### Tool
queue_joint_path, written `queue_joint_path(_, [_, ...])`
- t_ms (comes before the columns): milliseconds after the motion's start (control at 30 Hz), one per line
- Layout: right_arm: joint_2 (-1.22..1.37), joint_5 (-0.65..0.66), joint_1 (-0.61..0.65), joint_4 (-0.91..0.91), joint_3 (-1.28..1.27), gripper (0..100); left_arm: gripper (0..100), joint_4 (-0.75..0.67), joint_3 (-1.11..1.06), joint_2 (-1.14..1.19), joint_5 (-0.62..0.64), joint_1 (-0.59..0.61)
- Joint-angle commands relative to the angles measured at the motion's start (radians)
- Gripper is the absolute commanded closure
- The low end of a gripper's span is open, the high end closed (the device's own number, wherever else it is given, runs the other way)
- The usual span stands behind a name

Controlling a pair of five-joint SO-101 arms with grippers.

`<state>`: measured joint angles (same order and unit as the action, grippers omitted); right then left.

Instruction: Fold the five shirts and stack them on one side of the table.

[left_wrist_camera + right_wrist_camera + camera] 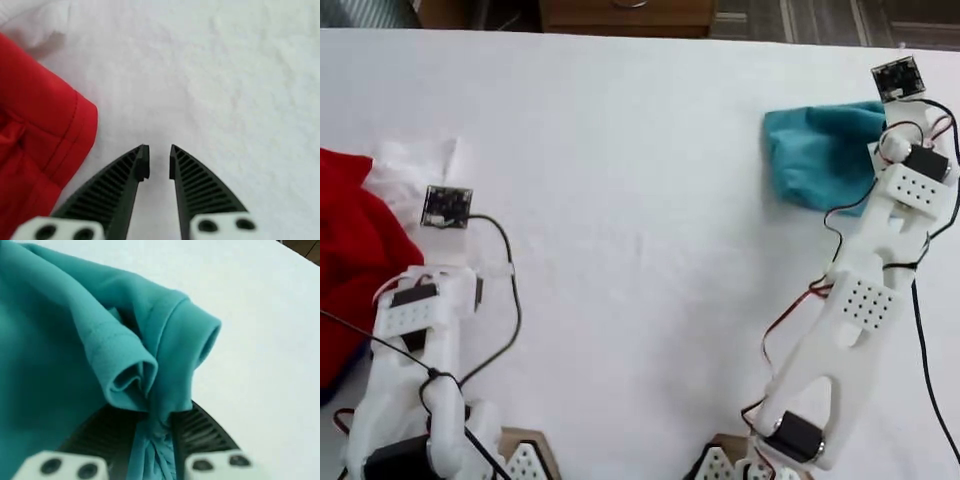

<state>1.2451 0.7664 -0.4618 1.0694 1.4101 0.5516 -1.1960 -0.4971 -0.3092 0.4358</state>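
Right jaws pinching teal shirt (55,315), sleeve cuff (202,335) pointing away from them

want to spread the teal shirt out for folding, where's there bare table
The widest bare stretch of table is the middle, bordered by the red shirt and white cloth on one side and the teal shirt on the other. The far strip is bare too. Both side edges are crowded with fabric.

Smooth teal cloth shirt (75,340), red cloth shirt (35,140), matt white tabletop (640,200)
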Motion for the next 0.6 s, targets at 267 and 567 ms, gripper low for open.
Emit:
queue_joint_path(267, [-0.024,0.005,0.008,0.004,0.055,93.2,90,-0.015,0.005,-0.026,0.005,-0.017])
queue_joint_path(567, [-0.105,0.003,0.018,0.110,0.135,88.9,90,-0.015,0.005,-0.026,0.005,-0.017])
